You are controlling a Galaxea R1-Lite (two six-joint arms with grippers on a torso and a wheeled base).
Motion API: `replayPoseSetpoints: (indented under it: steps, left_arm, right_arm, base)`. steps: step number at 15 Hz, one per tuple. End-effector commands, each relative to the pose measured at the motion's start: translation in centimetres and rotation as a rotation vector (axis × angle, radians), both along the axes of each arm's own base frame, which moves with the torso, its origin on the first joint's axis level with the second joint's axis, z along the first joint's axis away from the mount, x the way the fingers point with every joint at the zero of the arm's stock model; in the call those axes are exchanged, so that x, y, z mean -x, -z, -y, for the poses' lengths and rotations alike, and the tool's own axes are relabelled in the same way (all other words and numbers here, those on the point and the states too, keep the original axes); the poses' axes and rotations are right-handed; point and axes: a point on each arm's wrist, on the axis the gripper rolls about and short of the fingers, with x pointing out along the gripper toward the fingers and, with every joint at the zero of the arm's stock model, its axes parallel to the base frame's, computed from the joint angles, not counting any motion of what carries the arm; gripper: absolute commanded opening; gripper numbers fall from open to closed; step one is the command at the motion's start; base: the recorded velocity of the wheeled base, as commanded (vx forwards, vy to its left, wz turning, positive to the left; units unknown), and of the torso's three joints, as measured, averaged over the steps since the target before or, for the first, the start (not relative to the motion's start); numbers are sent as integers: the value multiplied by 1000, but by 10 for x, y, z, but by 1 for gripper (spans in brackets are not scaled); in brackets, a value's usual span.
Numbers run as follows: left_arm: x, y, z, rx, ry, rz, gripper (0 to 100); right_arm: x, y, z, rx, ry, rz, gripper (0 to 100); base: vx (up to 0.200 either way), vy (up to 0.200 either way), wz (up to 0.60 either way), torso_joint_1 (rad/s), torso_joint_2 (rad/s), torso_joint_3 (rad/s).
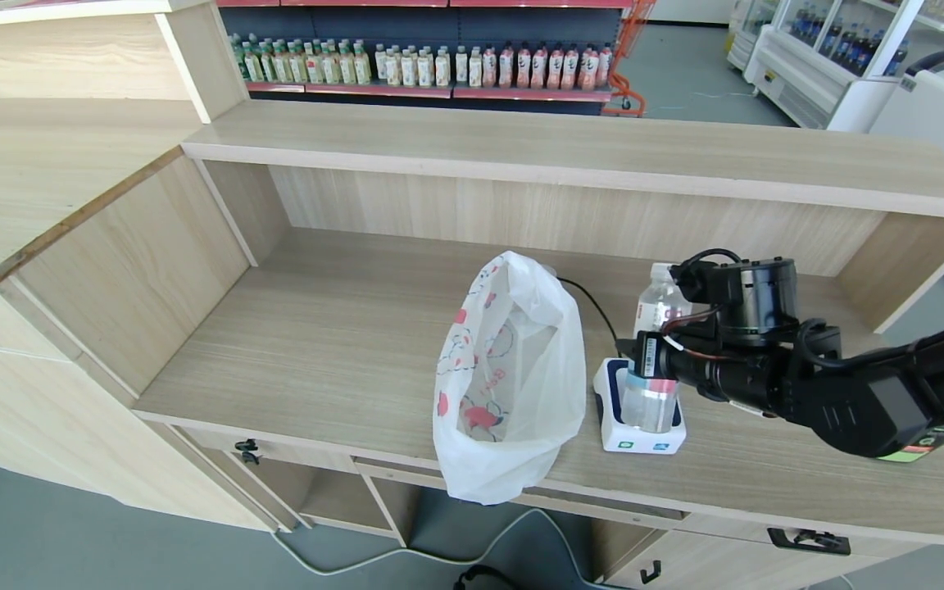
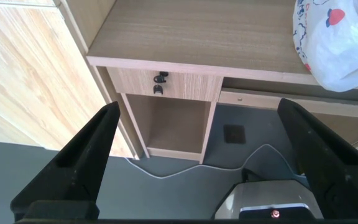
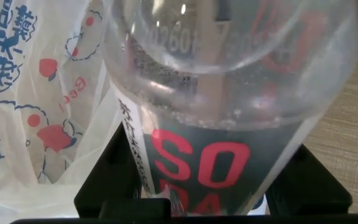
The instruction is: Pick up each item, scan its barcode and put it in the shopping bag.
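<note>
While the right gripper [image 1: 652, 365] is clamping a clear soda bottle [image 1: 659, 307] roughly upright over the white-and-blue barcode scanner [image 1: 640, 440] on the wooden checkout counter [image 1: 341, 328], we are judging this to be the scan step for 1 item, with bagging not yet done. We cannot tell whether the bottle's base is touching the scanner or hanging just above it. The white shopping bag [image 1: 513, 369] is standing just beside the scanner, its mouth gaping and its lower part drooping over the counter's front edge. A black cable [image 1: 595, 307] is running behind the bag toward the scanner. The left gripper [image 2: 199, 107] is hanging above counter level with its fingers spread wide and nothing between them.

We are seeing 3 risks from here. The smooth plastic could be slipping in the clamp during the swing across. The bag's soft rim could be folding under the bottle and blocking entry. The overhanging bag, once loaded, could be sliding off the edge. A low carry might also be knocking the scanner or snagging its cable.
</note>
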Motion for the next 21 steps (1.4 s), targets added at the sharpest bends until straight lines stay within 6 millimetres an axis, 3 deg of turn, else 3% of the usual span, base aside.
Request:
replayPoseSetpoints:
  steps: [1, 4, 8, 12, 15, 18, 21]
  left_arm:
    - [0, 0, 0, 0, 0, 1, 100]
    - [0, 0, 0, 0, 0, 1, 100]
    - [0, 0, 0, 0, 0, 1, 100]
    - [0, 0, 0, -2, 0, 1, 100]
    - [0, 0, 0, -3, 1, 1, 100]
    - [0, 0, 0, -3, 1, 1, 100]
    - [0, 0, 0, -3, 1, 1, 100]
  right_arm:
    - [0, 2, -1, 2, -1, -8, 0]
    - [0, -5, -1, -17, -5, 34, 0]
    - [3, -32, 0, -62, -42, 188, 0]
    - [31, -57, 8, -20, -195, 379, 0]
    - [48, -49, 13, 51, -316, 529, 0]
    - [57, -37, 16, 74, -358, 544, 0]
    - [56, -38, 15, 84, -372, 552, 0]
  base:
    - [0, 0, 0, 0, 0, 0]
    - [0, 0, 0, 0, 0, 0]
    - [0, 0, 0, 0, 0, 0]
    - [0, 0, 0, 0, 0, 0]
    - [0, 0, 0, 0, 0, 0]
    - [0, 0, 0, 0, 0, 0]
    - [0, 0, 0, 0, 0, 0]
